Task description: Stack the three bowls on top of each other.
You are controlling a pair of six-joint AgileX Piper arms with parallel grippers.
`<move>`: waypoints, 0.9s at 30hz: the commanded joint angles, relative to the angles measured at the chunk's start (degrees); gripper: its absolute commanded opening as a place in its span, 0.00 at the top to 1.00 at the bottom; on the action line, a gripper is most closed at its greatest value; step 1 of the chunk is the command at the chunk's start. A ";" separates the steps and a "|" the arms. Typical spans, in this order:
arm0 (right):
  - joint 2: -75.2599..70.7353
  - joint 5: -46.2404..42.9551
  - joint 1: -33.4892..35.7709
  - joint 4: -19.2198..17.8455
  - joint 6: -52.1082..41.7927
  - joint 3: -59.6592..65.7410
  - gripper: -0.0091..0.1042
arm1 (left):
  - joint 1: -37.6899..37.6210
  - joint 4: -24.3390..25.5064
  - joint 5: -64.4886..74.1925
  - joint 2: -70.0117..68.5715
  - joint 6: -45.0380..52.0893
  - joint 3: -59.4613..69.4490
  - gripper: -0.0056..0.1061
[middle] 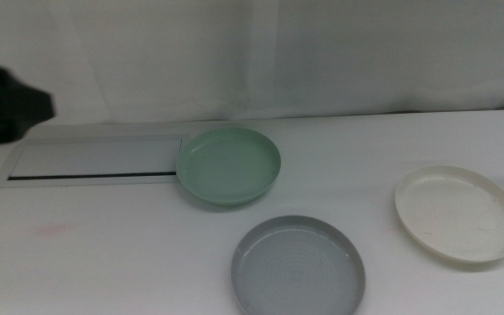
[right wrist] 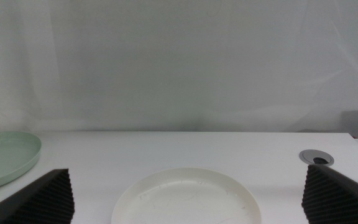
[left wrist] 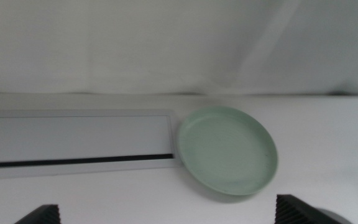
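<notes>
From the middle view, the mint green bowl overlaps the white panel; grey bowl nearer, cream-white bowl right, all unstacked. The left gripper hangs spread facing the green bowl, seemingly approaching. The right gripper, spread, faces the cream-white bowl.

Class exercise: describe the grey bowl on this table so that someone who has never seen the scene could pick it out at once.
Start at the flat white panel with a dark slot at the back left of the table. A green bowl overlaps its right end; the grey bowl lies apart in front of that, nearest the camera. A white bowl sits to the right; only the nearest one is grey.
</notes>
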 commanded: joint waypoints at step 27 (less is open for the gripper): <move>-0.26 0.18 -0.24 0.08 -0.35 1.12 0.01 | -14.52 14.82 9.50 65.73 -28.57 -39.86 0.15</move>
